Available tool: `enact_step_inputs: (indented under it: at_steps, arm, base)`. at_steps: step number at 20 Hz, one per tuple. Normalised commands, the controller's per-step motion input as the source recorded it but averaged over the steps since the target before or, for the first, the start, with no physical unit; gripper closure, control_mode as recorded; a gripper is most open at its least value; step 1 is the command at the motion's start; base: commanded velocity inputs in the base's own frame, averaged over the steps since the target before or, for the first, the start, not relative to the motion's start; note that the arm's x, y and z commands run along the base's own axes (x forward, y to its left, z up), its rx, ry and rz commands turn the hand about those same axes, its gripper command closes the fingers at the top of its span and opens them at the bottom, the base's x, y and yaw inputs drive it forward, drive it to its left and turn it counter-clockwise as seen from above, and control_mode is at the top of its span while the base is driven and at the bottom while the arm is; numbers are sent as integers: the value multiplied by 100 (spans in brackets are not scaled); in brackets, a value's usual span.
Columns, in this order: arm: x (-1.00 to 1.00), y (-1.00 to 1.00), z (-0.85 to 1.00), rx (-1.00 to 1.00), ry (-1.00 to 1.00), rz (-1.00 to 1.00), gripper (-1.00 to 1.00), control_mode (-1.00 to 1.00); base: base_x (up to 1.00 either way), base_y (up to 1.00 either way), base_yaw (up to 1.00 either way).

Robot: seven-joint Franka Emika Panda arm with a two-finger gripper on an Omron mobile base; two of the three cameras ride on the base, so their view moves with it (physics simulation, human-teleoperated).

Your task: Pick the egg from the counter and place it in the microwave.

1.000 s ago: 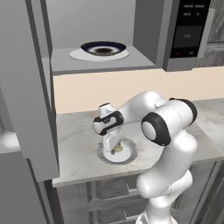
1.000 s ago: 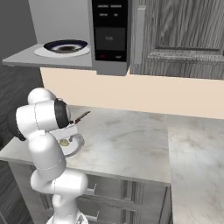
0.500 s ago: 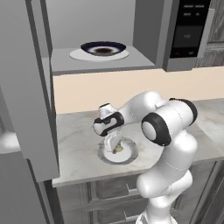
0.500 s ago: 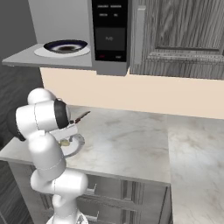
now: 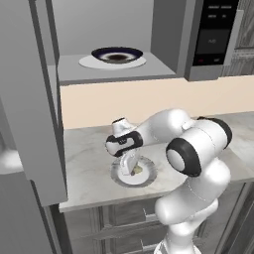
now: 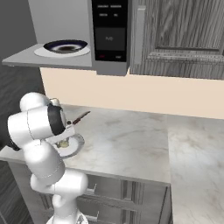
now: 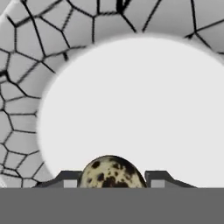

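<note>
Over the plate, the tool is reaching straight down, its two dark fingertips sitting either side of the egg. The jaws are standing apart, flanking the shell; they seem to be touching it, so the egg looks gripped. The egg is lying on the plate, which is resting on the bench near its front edge, and I judge the vertical approach is chosen because a small rounded thing sits low and offers only its sides to pinch.

The egg is a tan oval speckled with dark blotches, smooth and curved, so it is likely to slip if squeezed off-centre. Around it the plate is showing a flat white middle and a rim of raised, crackle-like facets. Above the plate, the microwave is standing open, a plain grey box holding a white disc and dark bowl. Just behind the plate, a thin reddish stick is lying on the marbled stone.
</note>
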Motion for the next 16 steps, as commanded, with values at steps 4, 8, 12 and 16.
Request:
enact_step_inputs:
  at_steps: [4, 8, 12, 16]
  arm:
    - [-33, 0, 97, 10, -7, 3, 100, -100]
    - [-23, -1, 100, 10, -14, 0, 100, -100]
    - [-11, 0, 100, 12, -26, 0, 100, -100]
    - [-3, 0, 100, 10, -37, -2, 100, -100]
  base:
    - [0, 0, 0]
    - [0, 0, 0]
    - [0, 0, 0]
    - [0, 0, 0]
